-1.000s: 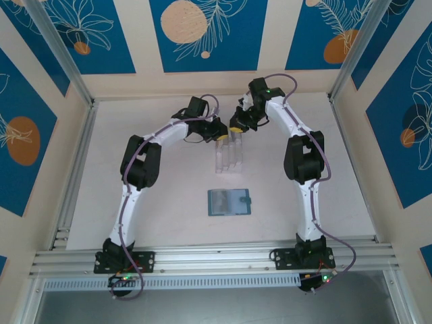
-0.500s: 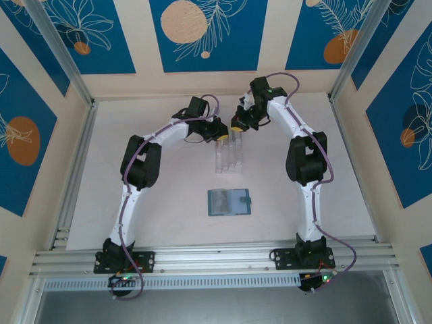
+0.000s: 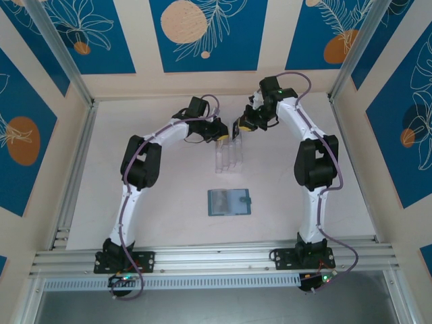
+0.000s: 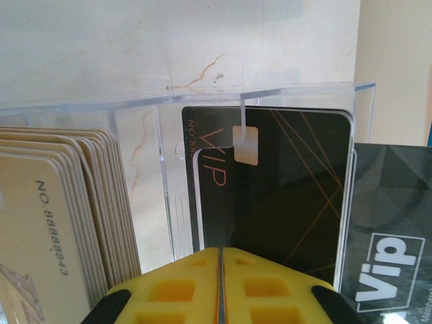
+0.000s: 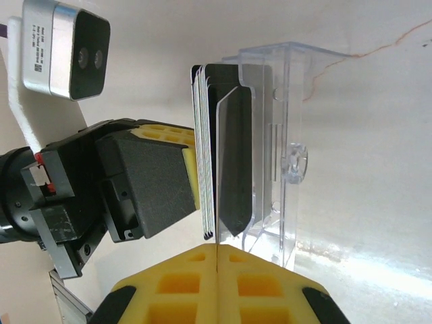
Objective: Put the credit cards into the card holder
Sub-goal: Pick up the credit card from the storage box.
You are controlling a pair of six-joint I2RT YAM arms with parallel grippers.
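Evidently the step in hand is drawing 1 card out of the clear rack (image 3: 228, 156), which stands mid-table (image 3: 155, 216) toward the far edge. The right gripper (image 5: 217, 270) has its yellow jaws pressed together. A dark card (image 5: 236, 162), seen nearly edge-on, runs straight into the seam between them, so it looks pinched by its near edge while it stands in the rack.

The left gripper (image 4: 221, 287) is closed too, jaws nearly meeting with a narrow gap. It sits against the packed cards at the rack's side, and whether it grips anything cannot be told.

The other credit cards (image 4: 61, 223) stand upright in the slots: a beige pack and black ones with gold lines and "VIP" lettering. The card holder (image 3: 229, 202), a small slate-teal wallet, lies flat at the table's centre, well apart from both grippers.

The next move probably calls for lifting the card clear without dragging its neighbours. It would then be carried toward the near edge and slid into a wallet pocket.
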